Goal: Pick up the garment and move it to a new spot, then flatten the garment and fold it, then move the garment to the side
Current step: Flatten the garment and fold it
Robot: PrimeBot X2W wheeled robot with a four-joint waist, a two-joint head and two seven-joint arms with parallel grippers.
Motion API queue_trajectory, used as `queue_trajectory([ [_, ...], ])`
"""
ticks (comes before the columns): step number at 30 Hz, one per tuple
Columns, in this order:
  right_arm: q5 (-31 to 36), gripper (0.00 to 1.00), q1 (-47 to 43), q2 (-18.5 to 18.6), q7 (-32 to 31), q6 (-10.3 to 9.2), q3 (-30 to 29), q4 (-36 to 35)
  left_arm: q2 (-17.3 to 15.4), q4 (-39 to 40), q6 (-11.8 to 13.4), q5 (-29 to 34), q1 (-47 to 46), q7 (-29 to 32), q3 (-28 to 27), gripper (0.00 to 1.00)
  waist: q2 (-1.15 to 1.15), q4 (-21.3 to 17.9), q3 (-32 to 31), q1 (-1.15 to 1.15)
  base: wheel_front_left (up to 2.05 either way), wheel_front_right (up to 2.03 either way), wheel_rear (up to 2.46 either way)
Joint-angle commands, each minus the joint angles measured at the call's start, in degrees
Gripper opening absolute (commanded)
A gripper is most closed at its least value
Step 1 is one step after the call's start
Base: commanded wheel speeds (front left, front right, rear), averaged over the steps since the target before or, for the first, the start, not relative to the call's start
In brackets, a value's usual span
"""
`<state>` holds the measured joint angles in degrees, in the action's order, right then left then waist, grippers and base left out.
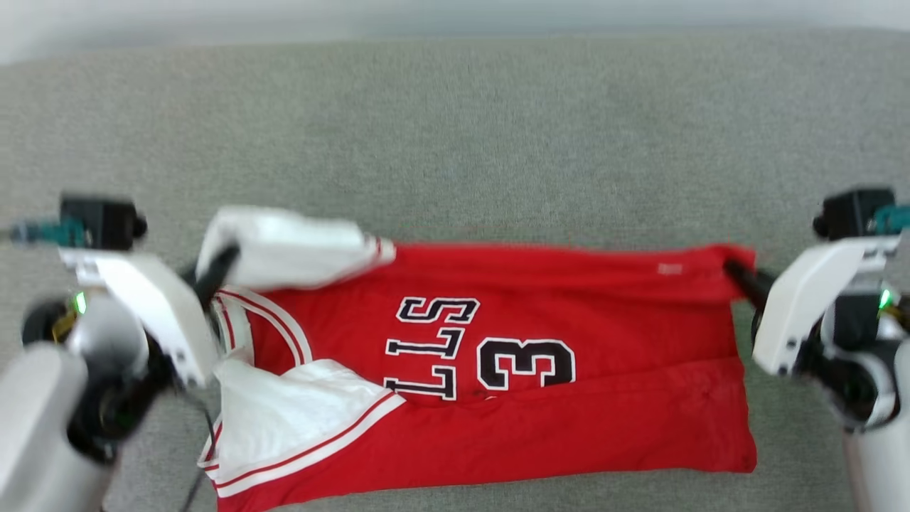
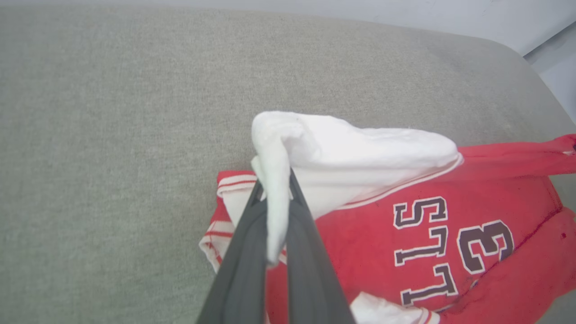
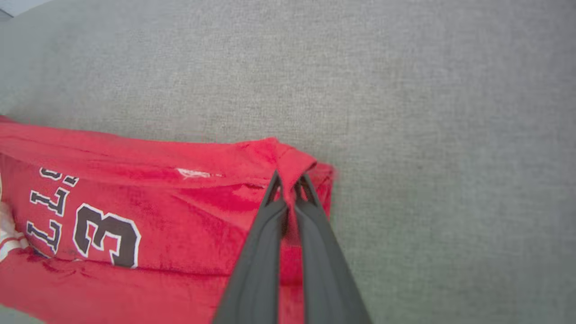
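Red garment (image 1: 554,434) lies sideways across the grey fabric surface (image 1: 455,121), far edge lifted, with the left pincer (image 2: 274,191) clamped on its white sleeve (image 2: 360,148) and the right pincer (image 3: 290,182) on the red hem corner (image 3: 292,155). Looks like mid-fold to me; next, bring both corners evenly toward the near edge. Readable: "3" and "LLS".

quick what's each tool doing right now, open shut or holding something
left tool: closed, holding the garment by a white sleeve
right tool: closed, holding the garment by a red corner
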<state>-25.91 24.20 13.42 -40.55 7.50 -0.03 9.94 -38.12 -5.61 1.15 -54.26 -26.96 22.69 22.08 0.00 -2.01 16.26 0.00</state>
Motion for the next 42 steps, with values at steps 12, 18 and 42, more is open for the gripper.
queue_trajectory([
  [12, -1.6, 1.00, -17.2, -4.6, 4.1, -0.02, -4.3, 1.7, 4.7, -1.8, 3.0, -5.6, 22.0, -2.0, 3.3, 1.00, 0.00, -0.1, -5.1, 0.00, 0.00, 0.00, 0.00],
  [18, -1.3, 1.00, -20.1, -4.9, 12.0, -0.02, -4.0, 0.5, 7.6, -4.9, 2.7, -1.4, 20.6, -10.8, 3.2, 1.00, 0.00, -0.1, -6.5, 0.00, 0.00, 0.00, 0.00],
  [42, -1.6, 1.00, -21.9, 3.5, -2.0, -0.02, -10.4, -4.0, 12.4, 7.0, 13.2, 18.3, 19.7, -37.1, 0.7, 1.00, 0.00, 5.7, -13.9, 0.00, 0.00, 0.00, 0.00],
])
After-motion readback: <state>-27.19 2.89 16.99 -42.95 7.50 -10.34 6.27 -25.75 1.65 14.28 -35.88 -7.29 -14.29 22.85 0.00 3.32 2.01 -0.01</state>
